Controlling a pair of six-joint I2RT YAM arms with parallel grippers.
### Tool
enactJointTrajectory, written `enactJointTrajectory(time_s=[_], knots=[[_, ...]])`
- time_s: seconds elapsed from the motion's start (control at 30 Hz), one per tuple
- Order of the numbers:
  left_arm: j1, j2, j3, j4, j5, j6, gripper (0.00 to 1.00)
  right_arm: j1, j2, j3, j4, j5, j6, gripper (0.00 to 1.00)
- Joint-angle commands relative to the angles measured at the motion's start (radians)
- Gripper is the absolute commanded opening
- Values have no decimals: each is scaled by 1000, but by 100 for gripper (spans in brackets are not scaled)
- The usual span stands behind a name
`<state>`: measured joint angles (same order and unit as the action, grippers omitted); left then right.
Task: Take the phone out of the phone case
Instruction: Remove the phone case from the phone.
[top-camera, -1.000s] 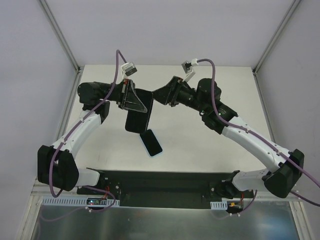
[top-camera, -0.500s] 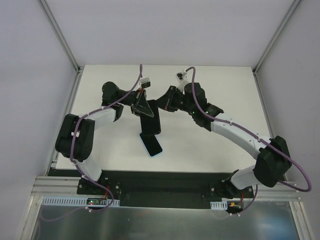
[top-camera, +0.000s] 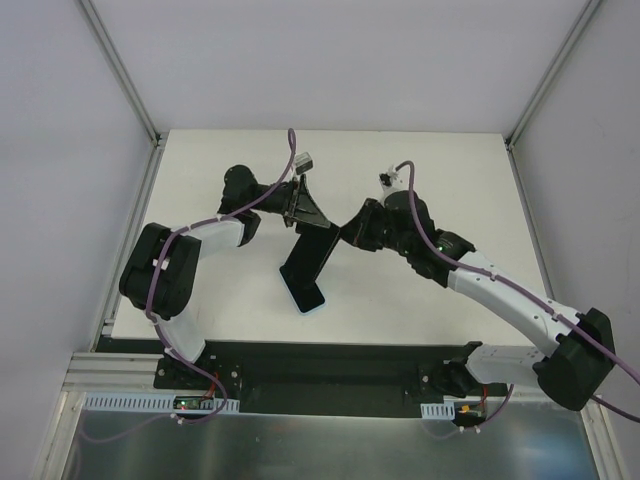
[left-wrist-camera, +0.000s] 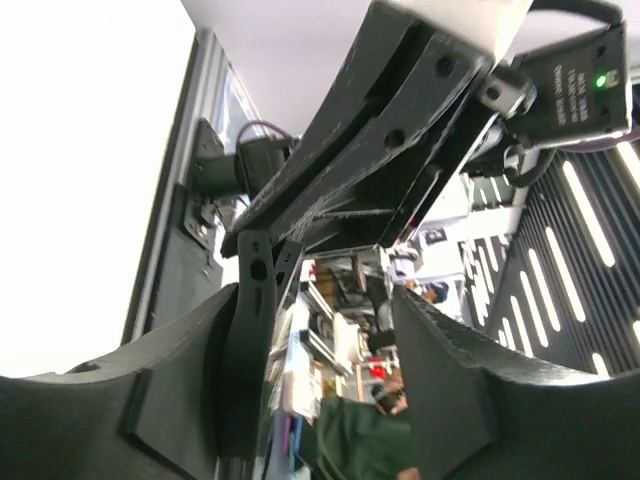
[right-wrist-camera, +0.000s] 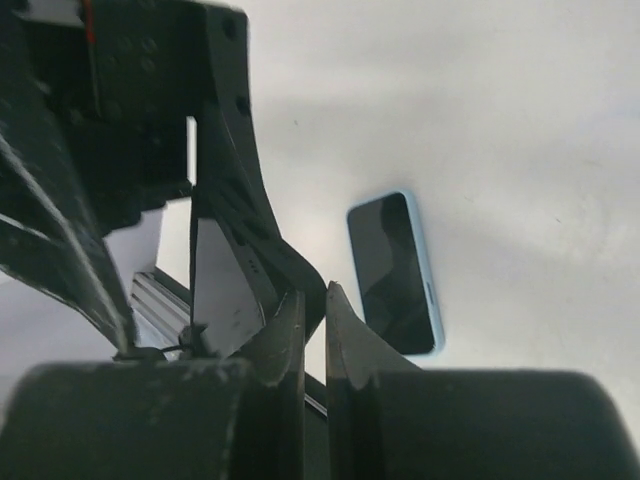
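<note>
The phone (top-camera: 305, 297), dark screen up with a pale blue edge, lies flat on the white table, and shows again in the right wrist view (right-wrist-camera: 393, 270). The empty black phone case (top-camera: 312, 255) stands tilted over the phone's far end. My right gripper (top-camera: 345, 236) is shut on the case's right rim, and its tips (right-wrist-camera: 314, 292) pinch the thin wall of the case (right-wrist-camera: 225, 280). My left gripper (top-camera: 320, 224) hangs at the case's upper end, open (left-wrist-camera: 320, 300). The case's edge (left-wrist-camera: 255, 330) rests against one finger.
The white table (top-camera: 440, 180) ends at grey walls on the left, back and right. A black base plate (top-camera: 330, 365) with both arm mounts runs along the near edge. Purple cables loop above both wrists.
My left gripper has opened and let go of the case. The right gripper has shut on the case's rim. Both wrists have shifted right and nearer, and the case now leans over the phone.
</note>
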<state>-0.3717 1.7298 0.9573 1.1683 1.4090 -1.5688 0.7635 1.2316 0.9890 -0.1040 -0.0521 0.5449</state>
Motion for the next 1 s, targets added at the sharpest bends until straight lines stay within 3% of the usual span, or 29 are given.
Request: enactJointTrajectory(time_s=[0.0, 0.03, 0.13, 0.47, 0.6, 0.63, 0.73, 0.97], knots=[[31, -58, 35, 51, -182, 115, 62, 7, -35, -44, -385, 46, -59, 2], [31, -56, 34, 36, -186, 121, 69, 3, -44, -43, -398, 46, -63, 1], [31, -65, 32, -21, -200, 170, 76, -10, -64, -36, -444, 115, -76, 1], [22, -47, 11, -119, -248, 207, 76, -67, -104, -18, -487, 159, -77, 1], [-10, -81, 41, -471, -300, 401, 75, -81, -89, 19, -548, 201, -102, 1], [-48, -102, 60, -730, -333, 553, 75, -84, -84, 20, -548, 195, -103, 2], [-145, -115, 153, -1097, -516, 787, 75, -96, -61, 25, -530, 158, -102, 1], [-205, -125, 20, -1172, -682, 800, 71, -125, -4, 17, -485, 101, -88, 1]])
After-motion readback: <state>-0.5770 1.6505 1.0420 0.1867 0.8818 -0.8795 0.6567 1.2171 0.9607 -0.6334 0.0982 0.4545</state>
